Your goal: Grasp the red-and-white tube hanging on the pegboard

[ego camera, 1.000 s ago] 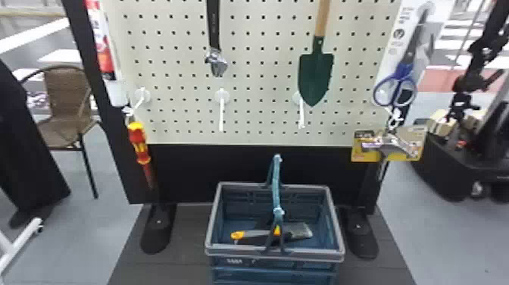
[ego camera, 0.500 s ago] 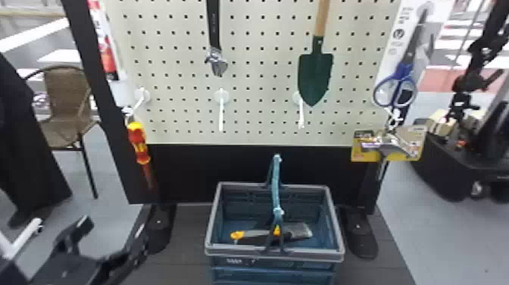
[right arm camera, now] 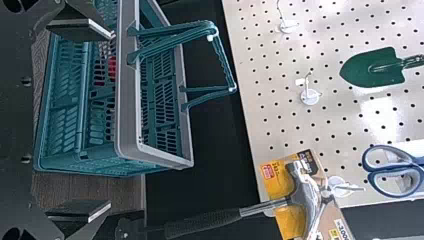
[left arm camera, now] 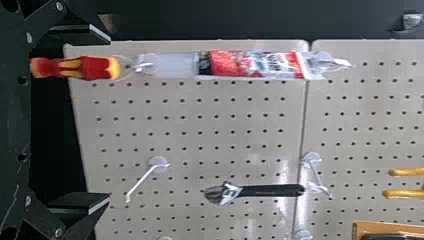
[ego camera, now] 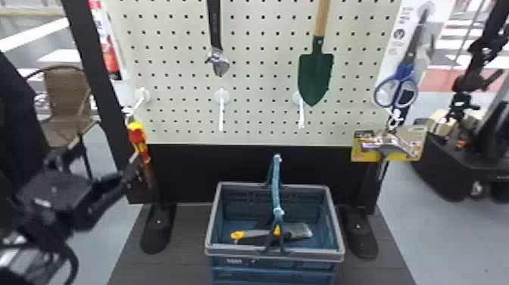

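The red-and-white tube (left arm camera: 252, 65) hangs at the left edge of the cream pegboard (left arm camera: 200, 130), with its white cap end pointing down. In the head view the tube (ego camera: 110, 57) is partly in front of the stand's black upright post (ego camera: 94, 94). Just below the tube, a screwdriver with a red-and-yellow handle (left arm camera: 75, 67) hangs from a white hook, in line with the tube.

The black left arm (ego camera: 64, 197) comes in from the lower left. Its left jaws are spread wide and hold nothing. They sit low beside the screwdriver's shaft (ego camera: 145, 170) and well below the tube.

Further right on the pegboard hang a black-handled adjustable wrench (ego camera: 216, 45), a dark green trowel with a wooden handle (ego camera: 315, 77) and blue-handled scissors on a white card (ego camera: 395, 89). A hammer on a yellow card (ego camera: 390, 146) hangs at the board's lower right corner.

Below the board, a blue plastic basket with a grey rim (ego camera: 274, 254) stands on the dark bench (ego camera: 166, 265), its teal handle raised. A grey tool with an orange-yellow end (ego camera: 265, 234) lies inside it.

In the right wrist view, the right jaws are also spread wide and empty, close to the basket (right arm camera: 127, 100).
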